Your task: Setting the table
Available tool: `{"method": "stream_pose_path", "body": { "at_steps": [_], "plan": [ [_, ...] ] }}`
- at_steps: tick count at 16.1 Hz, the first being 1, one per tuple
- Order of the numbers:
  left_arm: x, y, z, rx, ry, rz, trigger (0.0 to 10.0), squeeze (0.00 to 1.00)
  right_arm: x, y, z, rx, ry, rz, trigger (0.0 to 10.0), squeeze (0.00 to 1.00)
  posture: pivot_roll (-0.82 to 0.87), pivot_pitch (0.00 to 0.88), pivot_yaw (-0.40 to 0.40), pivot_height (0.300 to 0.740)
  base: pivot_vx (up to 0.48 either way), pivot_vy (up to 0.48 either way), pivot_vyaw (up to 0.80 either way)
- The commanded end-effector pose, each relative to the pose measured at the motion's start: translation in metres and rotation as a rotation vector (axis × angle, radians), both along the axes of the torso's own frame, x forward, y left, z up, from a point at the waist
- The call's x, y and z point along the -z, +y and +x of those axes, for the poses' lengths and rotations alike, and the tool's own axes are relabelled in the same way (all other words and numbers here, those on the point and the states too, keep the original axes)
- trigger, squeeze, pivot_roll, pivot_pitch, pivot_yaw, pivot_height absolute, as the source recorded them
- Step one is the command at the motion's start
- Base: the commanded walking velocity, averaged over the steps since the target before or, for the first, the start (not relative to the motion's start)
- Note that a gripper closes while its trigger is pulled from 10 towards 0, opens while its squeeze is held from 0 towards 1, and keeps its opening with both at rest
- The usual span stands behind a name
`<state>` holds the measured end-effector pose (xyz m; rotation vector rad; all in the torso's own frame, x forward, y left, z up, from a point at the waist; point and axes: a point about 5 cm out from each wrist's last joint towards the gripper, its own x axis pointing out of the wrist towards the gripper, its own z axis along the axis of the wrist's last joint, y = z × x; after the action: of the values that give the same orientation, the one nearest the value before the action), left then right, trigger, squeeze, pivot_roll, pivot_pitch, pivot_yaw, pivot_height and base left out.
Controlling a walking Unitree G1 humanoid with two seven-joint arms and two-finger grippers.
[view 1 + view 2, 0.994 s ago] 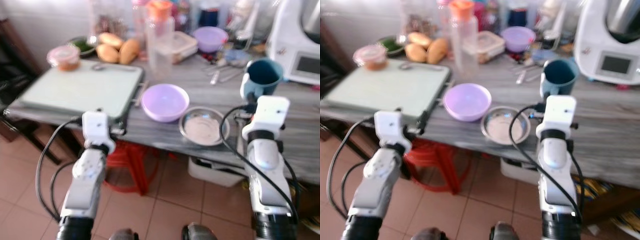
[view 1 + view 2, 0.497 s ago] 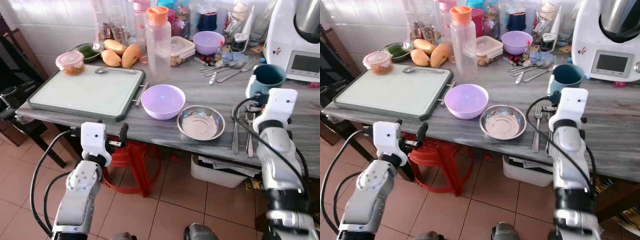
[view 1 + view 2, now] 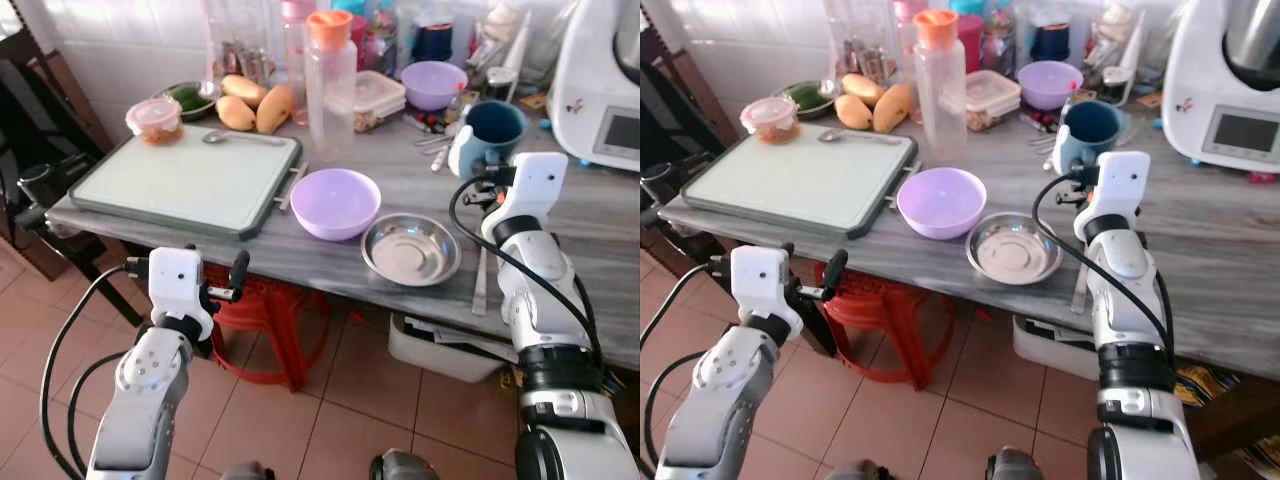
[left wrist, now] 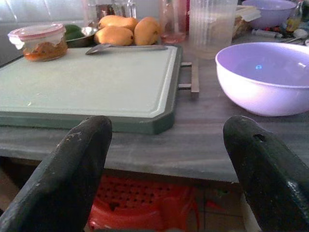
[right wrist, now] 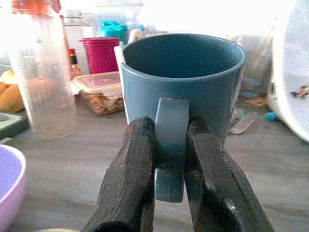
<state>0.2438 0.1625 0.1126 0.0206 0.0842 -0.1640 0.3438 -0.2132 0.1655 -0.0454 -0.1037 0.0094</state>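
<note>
Since half a second ago the right gripper [image 5: 170, 159] has carried the blue mug [image 3: 492, 132] leftward, away from the white appliance [image 3: 600, 80] and toward the purple bowl [image 3: 335, 202]; the head camera has shifted as well.

At the left, the left gripper [image 4: 169, 159] hovers off the near table edge, fingers spread wide and empty, facing the green cutting board [image 3: 190, 180]. In the middle, the bowl sits just right of the board, with the steel dish [image 3: 411, 250] near and right of it. A piece of cutlery [image 3: 480, 280] lies right of the dish. At the right, the fingers are closed on the mug's handle, the cup upright; whether it is lifted or resting I cannot tell.

Judging by this, bowl, dish and cutlery are already grouped near the front edge, while the mug is yet to be set down beside them.
</note>
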Motion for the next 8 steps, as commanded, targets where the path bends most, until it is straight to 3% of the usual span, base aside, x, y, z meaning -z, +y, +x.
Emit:
{"method": "stream_pose_path", "body": {
  "at_steps": [1,8],
  "plan": [
    [-0.0041,0.004,-0.0012,-0.004,-0.005,0.012,10.0,0.0,-0.004,0.0048,0.0033,-0.032,-0.014,0.022,10.0,0.0,0.04,0.001,0.08,0.731,0.0,0.0,0.0],
    [-0.0041,0.004,-0.0012,-0.004,-0.005,0.012,10.0,0.0,-0.004,0.0048,0.0033,-0.032,-0.014,0.022,10.0,0.0,0.04,0.001,0.08,0.731,0.0,0.0,0.0]
  ]
}}
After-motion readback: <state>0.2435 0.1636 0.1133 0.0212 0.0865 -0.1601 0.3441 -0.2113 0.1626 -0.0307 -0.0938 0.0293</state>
